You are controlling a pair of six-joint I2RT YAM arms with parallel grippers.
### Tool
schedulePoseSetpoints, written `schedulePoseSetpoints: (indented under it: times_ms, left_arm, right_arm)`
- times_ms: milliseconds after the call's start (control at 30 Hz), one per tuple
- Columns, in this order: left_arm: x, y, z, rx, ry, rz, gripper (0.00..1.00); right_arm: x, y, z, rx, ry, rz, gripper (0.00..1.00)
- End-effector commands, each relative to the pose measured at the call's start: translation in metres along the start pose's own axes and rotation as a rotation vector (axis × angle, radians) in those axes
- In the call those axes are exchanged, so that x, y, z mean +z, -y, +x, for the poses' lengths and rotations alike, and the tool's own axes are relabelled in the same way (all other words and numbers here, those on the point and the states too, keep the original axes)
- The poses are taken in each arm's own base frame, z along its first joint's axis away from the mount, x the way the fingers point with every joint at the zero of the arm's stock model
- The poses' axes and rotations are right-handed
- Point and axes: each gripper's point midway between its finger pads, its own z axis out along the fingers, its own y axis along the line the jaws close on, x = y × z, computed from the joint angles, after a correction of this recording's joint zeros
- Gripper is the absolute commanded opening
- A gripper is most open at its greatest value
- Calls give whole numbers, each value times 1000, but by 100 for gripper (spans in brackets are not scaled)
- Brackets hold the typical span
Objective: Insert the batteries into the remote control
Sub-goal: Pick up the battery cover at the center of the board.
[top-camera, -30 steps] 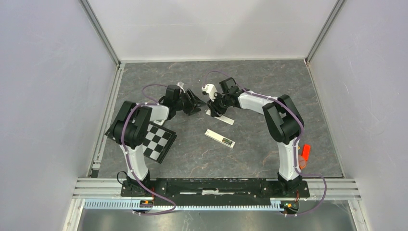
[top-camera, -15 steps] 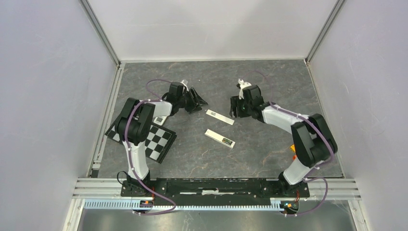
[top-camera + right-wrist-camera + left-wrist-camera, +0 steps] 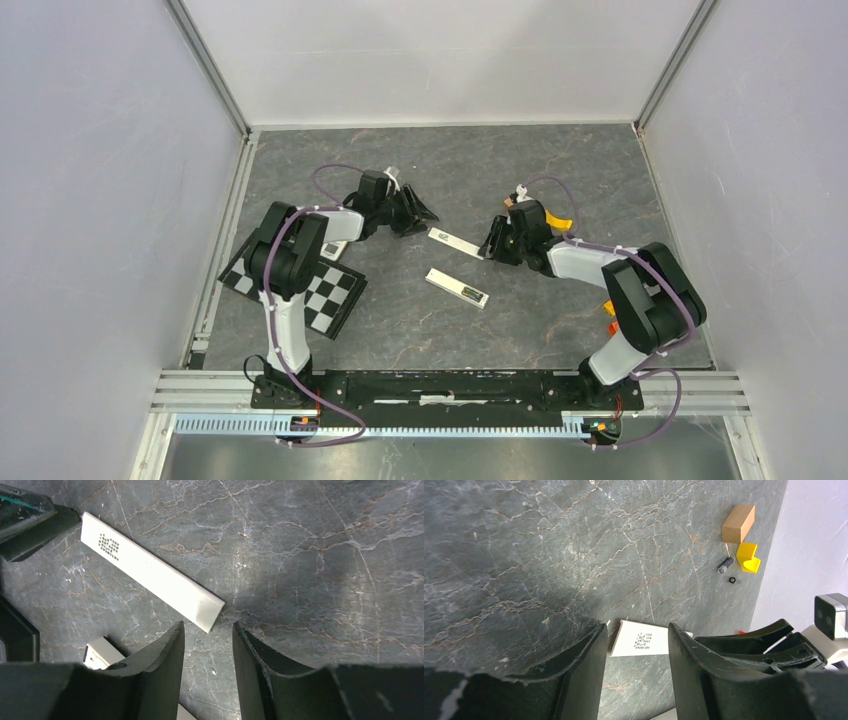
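Note:
The remote control lies at the table's middle, white, with a dark greenish patch in its right half. Only parts of it show in the right wrist view. One battery, a small dark cylinder, lies beside the yellow piece in the left wrist view. My left gripper is open and empty, just left of a narrow white bar. My right gripper is open and empty too, low at the bar's right end without touching it.
A brown block, a yellow curved piece and a small black ring sit just behind the right gripper. A checkerboard plate lies by the left arm. An orange item peeks from behind the right arm.
My right gripper left its place over the white bar, swung right, and is now at the bar's right end. The left gripper shifted slightly right. The bar and remote stayed put.

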Motion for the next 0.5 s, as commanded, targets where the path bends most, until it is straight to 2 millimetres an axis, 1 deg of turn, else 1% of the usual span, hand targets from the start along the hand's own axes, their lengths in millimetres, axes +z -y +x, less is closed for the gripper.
schedulePoseSetpoints:
  times_ms: [0,67,167,300,467]
  left_arm:
    - [9,-13,20,4,-80,-24,55]
    - [9,-12,26,-17,-104,-14,54]
    - [4,-4,32,-44,-123,7,52]
    - [-3,13,36,-36,-135,39,51]
    - [-11,24,45,-42,-155,55,50]
  right_arm:
    - [10,-13,-8,66,44,-57,45]
    - [12,-15,-7,73,35,-70,44]
    - [12,-19,-6,74,38,-98,43]
    - [9,-25,-9,53,49,-126,43]
    - [2,-26,-7,36,44,-141,42]
